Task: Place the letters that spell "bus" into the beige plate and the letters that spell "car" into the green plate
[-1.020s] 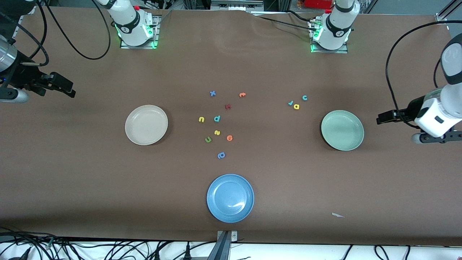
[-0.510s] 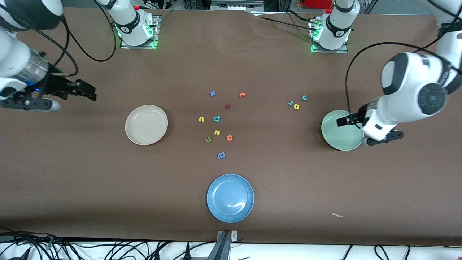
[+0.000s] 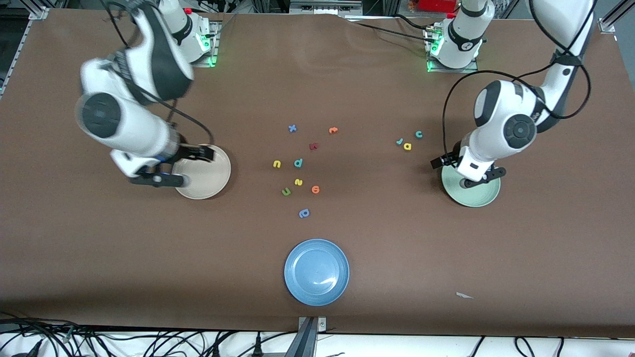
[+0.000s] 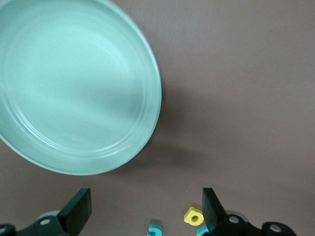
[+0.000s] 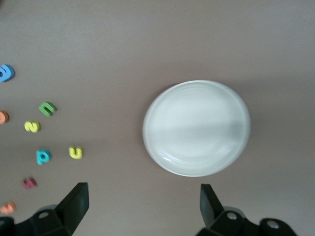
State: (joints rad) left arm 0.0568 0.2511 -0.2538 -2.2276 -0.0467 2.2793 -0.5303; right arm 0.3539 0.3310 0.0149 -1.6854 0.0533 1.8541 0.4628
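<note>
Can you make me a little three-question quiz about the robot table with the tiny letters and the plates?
1. True or false: the beige plate already has letters in it.
2. Which gripper is over the green plate? A) the left gripper B) the right gripper C) neither
3. Fill in: the teal c, the yellow a and the teal r lie on the table toward the ____ arm's end.

Key: 1. False, it holds nothing. 2. A, at its rim, fingers open. 3. Left.
</note>
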